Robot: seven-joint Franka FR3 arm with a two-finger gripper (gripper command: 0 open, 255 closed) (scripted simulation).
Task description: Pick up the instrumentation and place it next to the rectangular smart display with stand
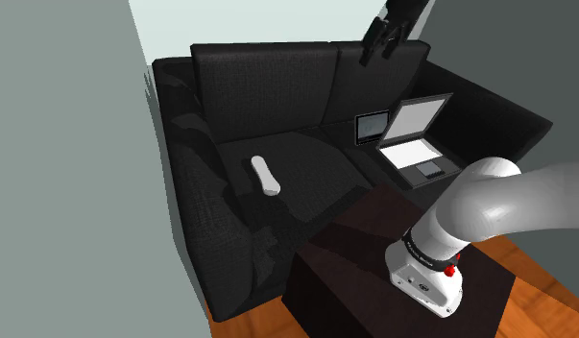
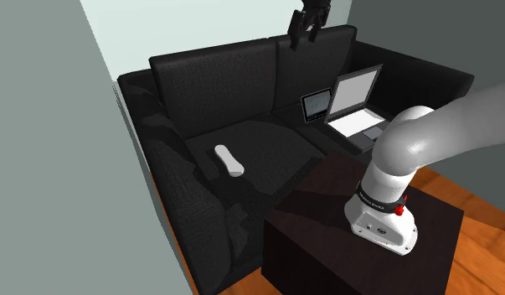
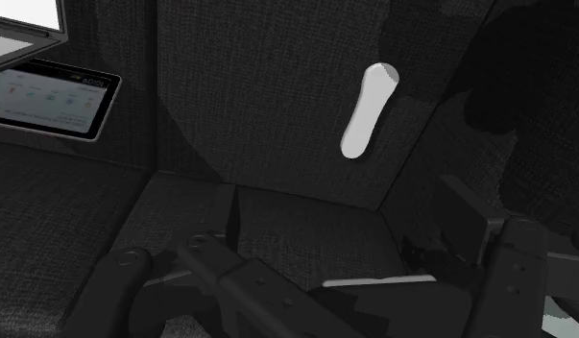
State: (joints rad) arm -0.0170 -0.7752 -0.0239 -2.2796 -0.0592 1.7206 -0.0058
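Tool (image 1: 376, 55) hangs spread above sofa (image 1: 268, 86); white instrument (image 1: 264, 176) lies on seat.

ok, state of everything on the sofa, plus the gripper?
Gripper: open, empty, high above the sofa back.
White instrument: lying flat on the seat, not held.
Smart display: upright against the backrest, screen on.
Laptop: lid open, on the seat beside the display.
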